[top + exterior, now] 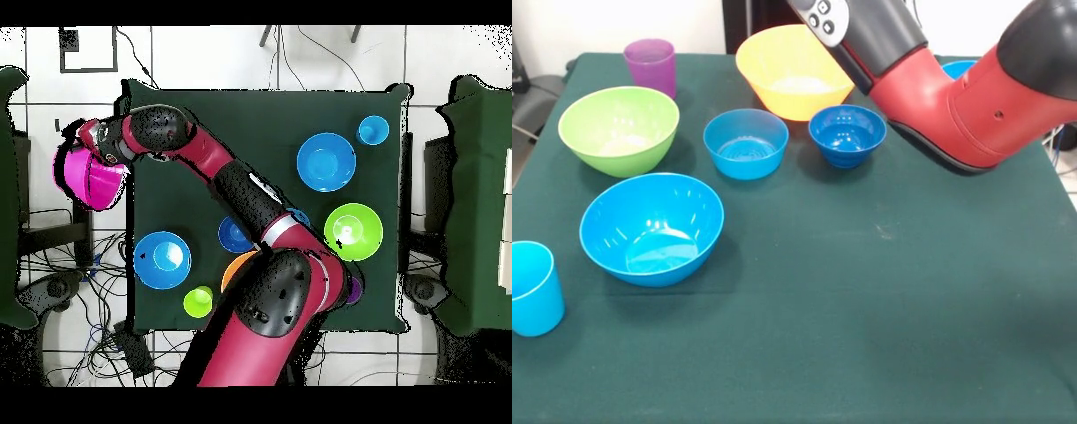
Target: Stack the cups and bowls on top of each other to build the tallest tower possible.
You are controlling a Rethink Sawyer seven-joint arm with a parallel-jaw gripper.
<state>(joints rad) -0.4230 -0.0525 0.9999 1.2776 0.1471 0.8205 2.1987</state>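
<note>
In the overhead view my gripper (90, 150) is out past the table's left edge, shut on the rim of the big pink bowl (90, 180), which hangs tilted over the floor. Neither shows in the front view. No tower stands; all pieces are apart. The big orange bowl (793, 71) stands at the back, with the small dark-blue bowl (847, 134) and small light-blue bowl (745, 143) in front of it. The green bowl (618, 130), purple cup (649, 64), a blue bowl (651, 228) and the light-blue cup (531, 288) are on the left. The yellow-green cup (198, 300) shows only overhead.
My red arm (971, 97) crosses the table's back right corner in the front view and hides most of a second blue bowl (162, 259). Cables and chairs (40, 230) lie around the table. The green cloth (883, 291) covers the table.
</note>
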